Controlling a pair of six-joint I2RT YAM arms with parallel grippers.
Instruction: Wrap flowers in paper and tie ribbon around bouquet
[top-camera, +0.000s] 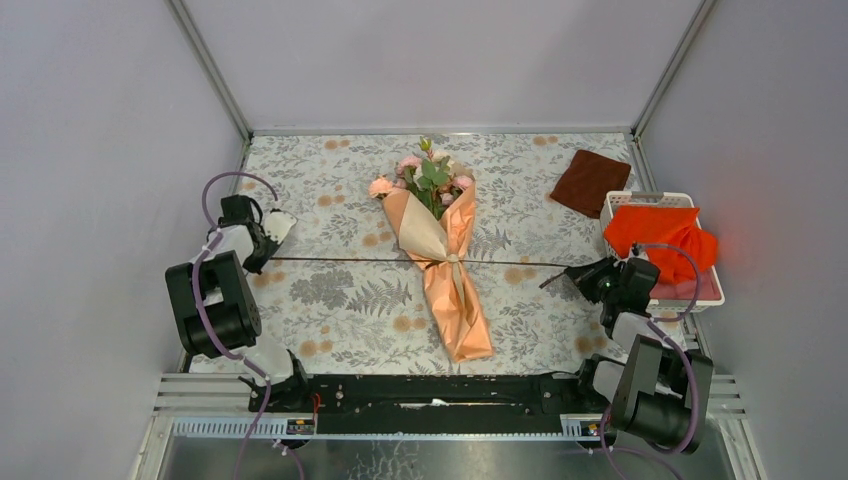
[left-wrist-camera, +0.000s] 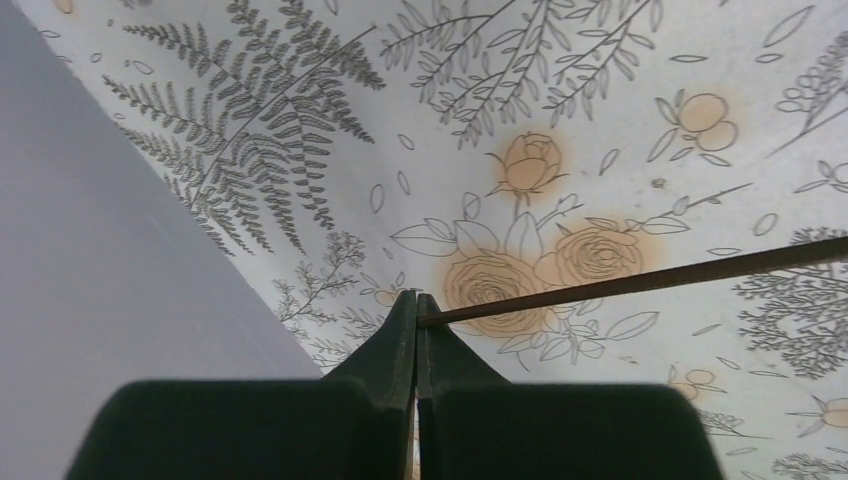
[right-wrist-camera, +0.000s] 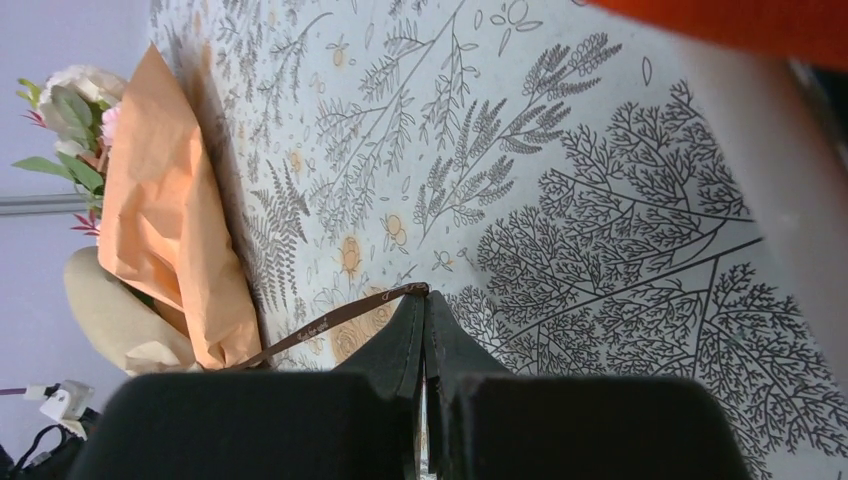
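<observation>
The bouquet (top-camera: 445, 265) lies mid-table: pink flowers (top-camera: 425, 178) wrapped in a cone of peach-orange paper (top-camera: 458, 305), seen also in the right wrist view as paper (right-wrist-camera: 170, 230) with flowers (right-wrist-camera: 70, 110) at the left. The thin dark ribbon (top-camera: 350, 260) runs taut across the table and cinches the cone at its waist. My left gripper (top-camera: 258, 250) is shut on the ribbon's left end (left-wrist-camera: 620, 285); its tips (left-wrist-camera: 416, 300) pinch it. My right gripper (top-camera: 572, 272) is shut on the right end (right-wrist-camera: 340, 318), pinched at the tips (right-wrist-camera: 426, 296).
A dark brown folded cloth (top-camera: 590, 182) lies at the back right. A white basket (top-camera: 690, 290) holding a bright orange cloth (top-camera: 662, 232) stands at the right edge, close to my right arm. Grey walls enclose the table on three sides.
</observation>
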